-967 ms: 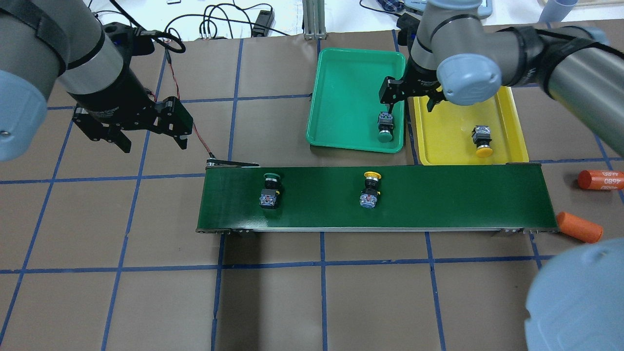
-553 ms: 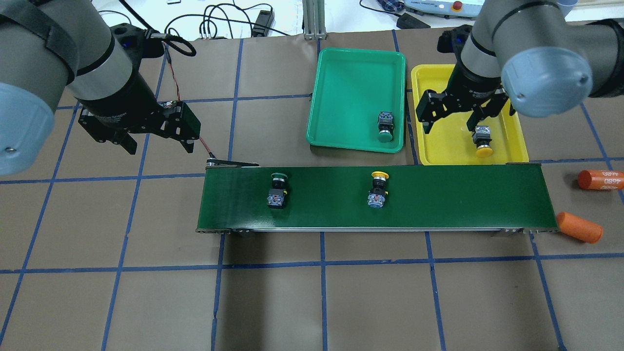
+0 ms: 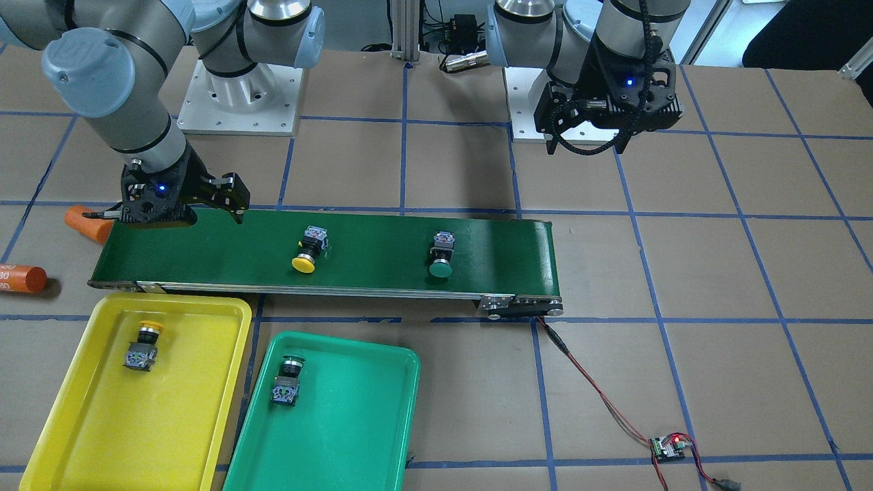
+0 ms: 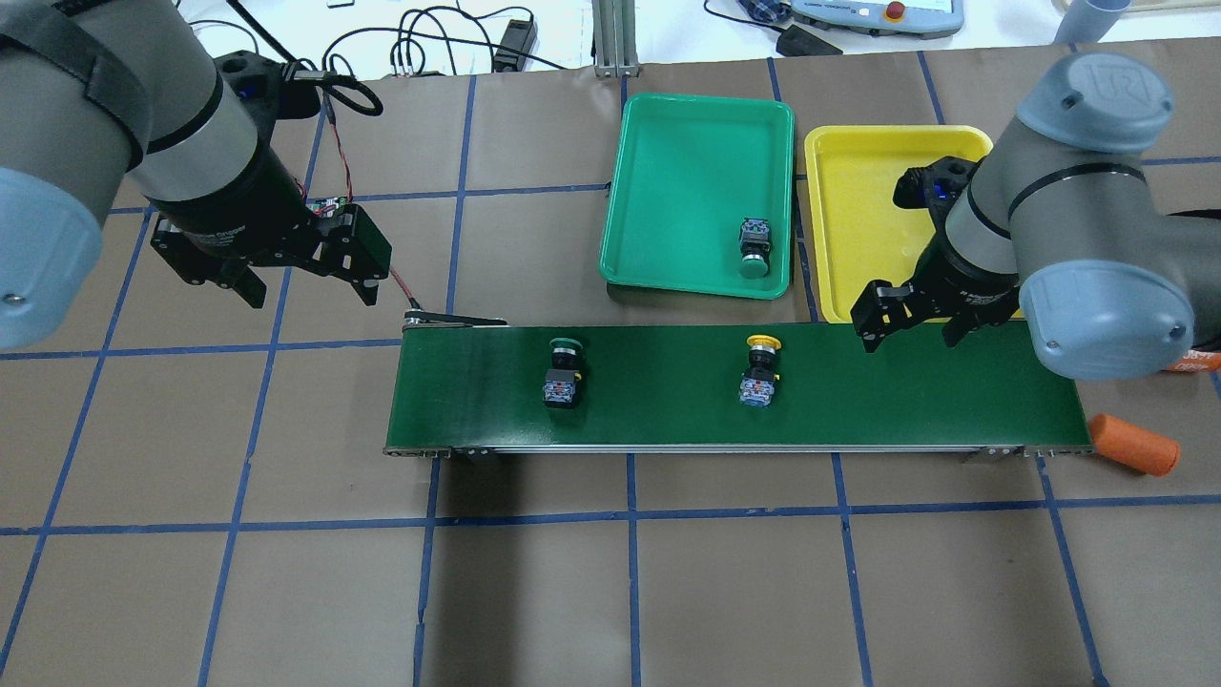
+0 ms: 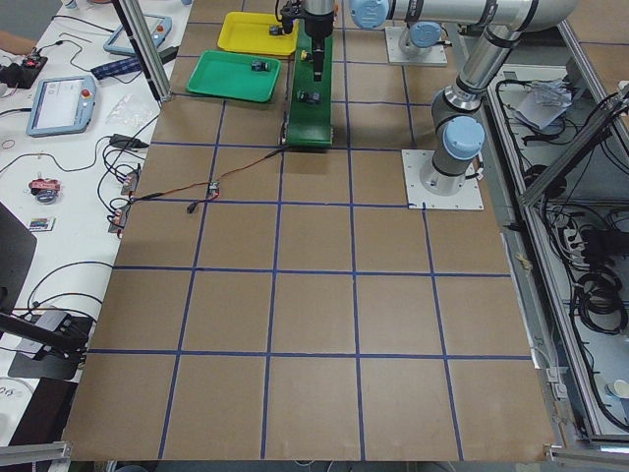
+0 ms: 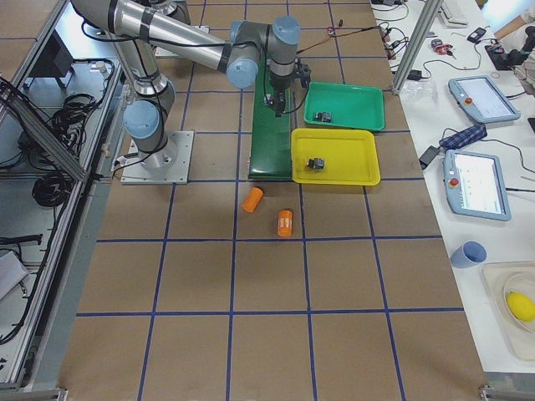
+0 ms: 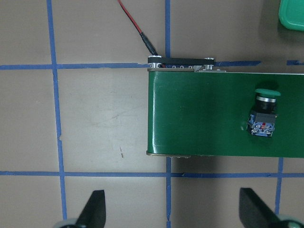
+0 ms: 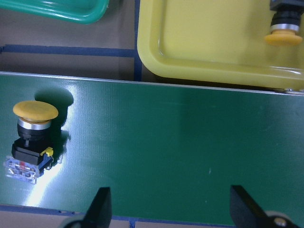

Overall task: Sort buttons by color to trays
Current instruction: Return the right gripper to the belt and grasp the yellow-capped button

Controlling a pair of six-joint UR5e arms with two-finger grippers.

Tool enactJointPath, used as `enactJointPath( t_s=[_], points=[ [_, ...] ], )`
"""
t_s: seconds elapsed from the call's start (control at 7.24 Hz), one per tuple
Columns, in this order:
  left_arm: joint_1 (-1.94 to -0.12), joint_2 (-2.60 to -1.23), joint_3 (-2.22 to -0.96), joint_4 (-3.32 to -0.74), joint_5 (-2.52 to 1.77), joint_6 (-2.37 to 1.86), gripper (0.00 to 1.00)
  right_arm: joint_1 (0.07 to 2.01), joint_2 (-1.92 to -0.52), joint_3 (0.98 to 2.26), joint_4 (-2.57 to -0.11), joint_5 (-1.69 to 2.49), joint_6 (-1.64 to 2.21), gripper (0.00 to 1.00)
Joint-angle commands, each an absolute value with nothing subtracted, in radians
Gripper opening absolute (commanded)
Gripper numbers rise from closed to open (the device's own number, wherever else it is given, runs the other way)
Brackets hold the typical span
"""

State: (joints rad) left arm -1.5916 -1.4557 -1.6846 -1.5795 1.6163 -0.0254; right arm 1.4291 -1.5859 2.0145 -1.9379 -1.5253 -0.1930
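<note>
One green button (image 4: 563,374) and one yellow button (image 4: 761,375) lie on the dark green belt (image 4: 668,420). Another green button (image 4: 755,250) lies in the green tray (image 4: 696,124). In the yellow tray (image 3: 102,423) lies a yellow button (image 3: 142,346), which my right arm hides in the overhead view. My right gripper (image 4: 908,341) is open and empty over the belt's right part, with the belt's yellow button (image 8: 31,137) to its left. My left gripper (image 4: 310,291) hangs open and empty over the table, just left of the belt's left end.
Two orange cylinders (image 4: 1133,445) (image 3: 20,278) lie on the table off the belt's right end. A red wire (image 3: 586,382) runs from the belt's left end to a small circuit board (image 3: 668,447). Blue tape lines cross the brown table (image 4: 630,592).
My right gripper has moved from the green tray, over the yellow tray, down to the belt's right part. Both belt buttons have travelled to the right. The left gripper has barely shifted.
</note>
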Motion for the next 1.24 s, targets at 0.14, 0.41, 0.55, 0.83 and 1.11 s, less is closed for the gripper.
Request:
enactJointPath(
  t_s=[0.14, 0.41, 0.55, 0.83, 1.11],
  points=[
    [-1.592, -1.456, -1.686, -1.582, 1.618, -0.026, 1.0, 1.434, -1.579, 2.063, -1.954, -1.443, -0.047, 0.84],
    [-1.592, -1.454, -1.69, -1.583, 1.618, -0.026, 1.0, 1.454, -1.539, 2.063, -2.006, -1.428, -0.009, 0.84],
    [-1.592, -1.454, -1.69, -1.582, 1.618, -0.026, 1.0, 1.494, -1.523, 2.06, -2.043, -1.431, 0.047, 0.83],
    [-1.592, -1.454, -1.69, -1.58, 1.618, -0.026, 1.0, 1.56, -1.458, 2.059, -2.158, -1.453, 0.092, 0.83],
    [-1.591, -1.453, -1.692, -1.583, 1.618, -0.026, 1.0, 1.563, -1.44, 2.06, -2.169, -1.477, 0.092, 0.78]
  ],
)
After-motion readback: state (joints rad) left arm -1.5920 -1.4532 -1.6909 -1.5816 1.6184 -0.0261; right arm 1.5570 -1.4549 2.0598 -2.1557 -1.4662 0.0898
